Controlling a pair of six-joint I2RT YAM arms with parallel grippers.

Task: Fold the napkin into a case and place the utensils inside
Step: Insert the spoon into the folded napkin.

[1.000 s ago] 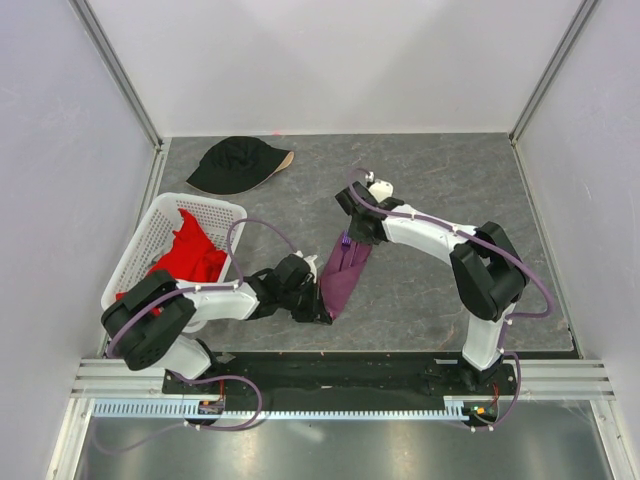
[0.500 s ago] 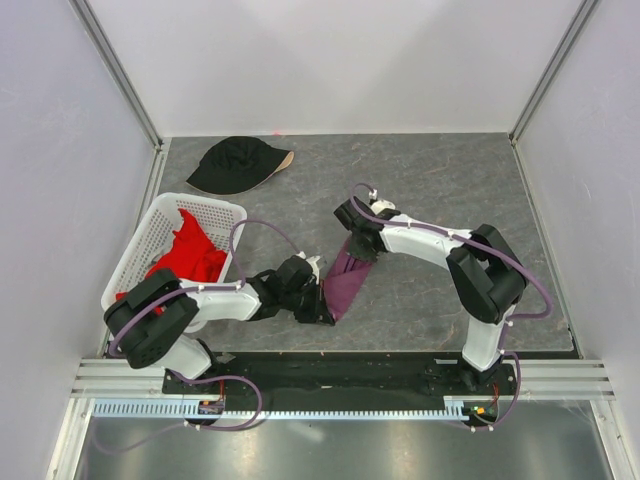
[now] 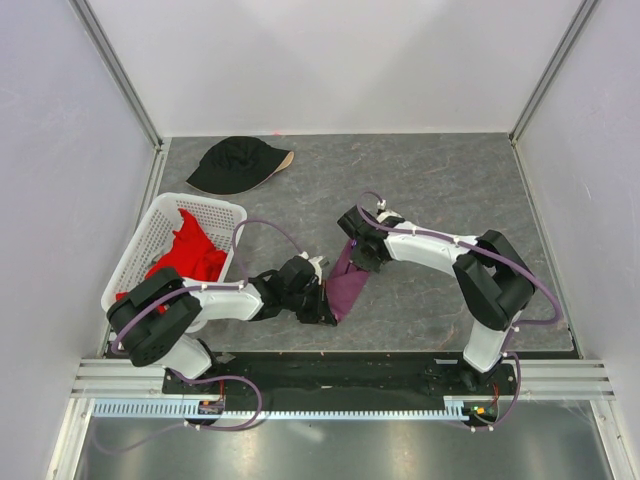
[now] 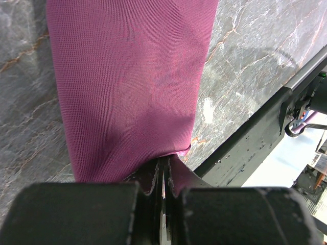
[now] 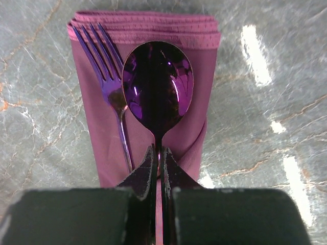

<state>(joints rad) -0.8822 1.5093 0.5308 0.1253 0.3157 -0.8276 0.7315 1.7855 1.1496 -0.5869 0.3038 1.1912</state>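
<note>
1. The left gripper (image 4: 163, 176) pinches the near end of the folded napkin (image 4: 127, 87), its fingers pressed together on the cloth.
2. The right gripper (image 5: 158, 166) clamps the spoon (image 5: 158, 84) by its handle; the bowl sits over the napkin, beside the fork (image 5: 110, 87).

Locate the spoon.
Right wrist view, centre: the spoon is pinched by its handle in the right hand, bowl over the folded napkin, beside the fork.

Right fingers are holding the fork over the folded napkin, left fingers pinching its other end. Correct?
No: the right fingers hold the spoon, not the fork, which lies beside it on the folded napkin, as the right wrist view shows. The left fingers do pinch the napkin's other end.
</note>
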